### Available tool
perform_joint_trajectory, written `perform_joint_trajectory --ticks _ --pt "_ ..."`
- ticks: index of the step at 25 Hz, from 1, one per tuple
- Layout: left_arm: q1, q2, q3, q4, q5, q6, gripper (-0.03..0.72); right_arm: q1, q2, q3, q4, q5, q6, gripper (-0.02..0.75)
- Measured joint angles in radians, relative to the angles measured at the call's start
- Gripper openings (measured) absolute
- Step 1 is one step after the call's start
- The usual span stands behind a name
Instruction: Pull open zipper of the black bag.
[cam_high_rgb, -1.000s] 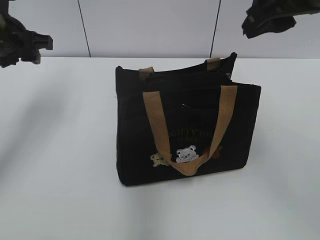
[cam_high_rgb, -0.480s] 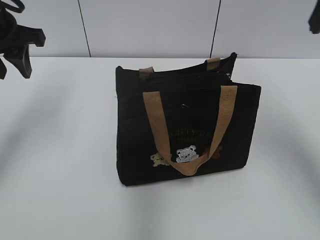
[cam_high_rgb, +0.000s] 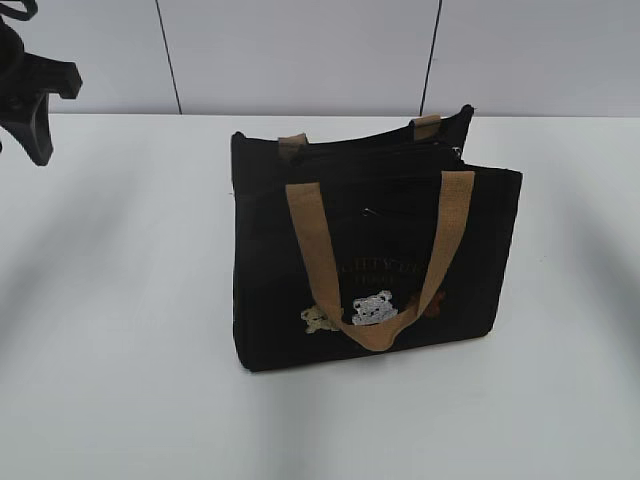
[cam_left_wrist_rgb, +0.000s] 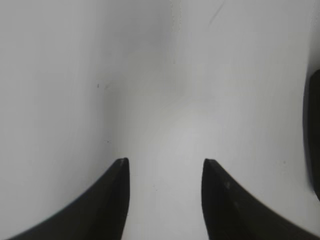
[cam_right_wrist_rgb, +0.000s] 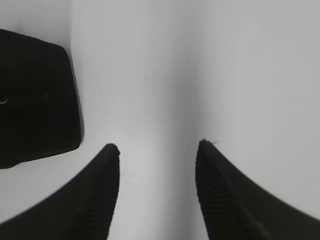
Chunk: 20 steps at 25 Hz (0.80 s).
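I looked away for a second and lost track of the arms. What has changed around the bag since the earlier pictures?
The right arm has left the outside view at the upper right; the left arm has shifted at the upper left edge. Neither has taken hold of anything: the left pincer and the right pincer stand open over the bare table. The black bag stands unmoved, handles as before.

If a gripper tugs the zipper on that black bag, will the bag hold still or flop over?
The black bag looks like soft fabric, its top edge sagging, so it would probably crumple. Standing upright and unsupported on the table, it may slide or tip. Its tan handle droops limply.
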Motion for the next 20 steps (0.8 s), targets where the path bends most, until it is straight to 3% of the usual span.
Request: perform_joint_trajectory --ticks 13,20 --pt "0.000 -0.087 0.008 -0.021 0.001 0.038 0.352 -0.003 -0.055 0.066 0.063 0.001 -0.070 0.378" --pt "0.000 -0.407 0.249 -0.025 0.002 0.048 0.352 -0.003 -0.337 0.320 0.091 0.003 -0.070 0.378"
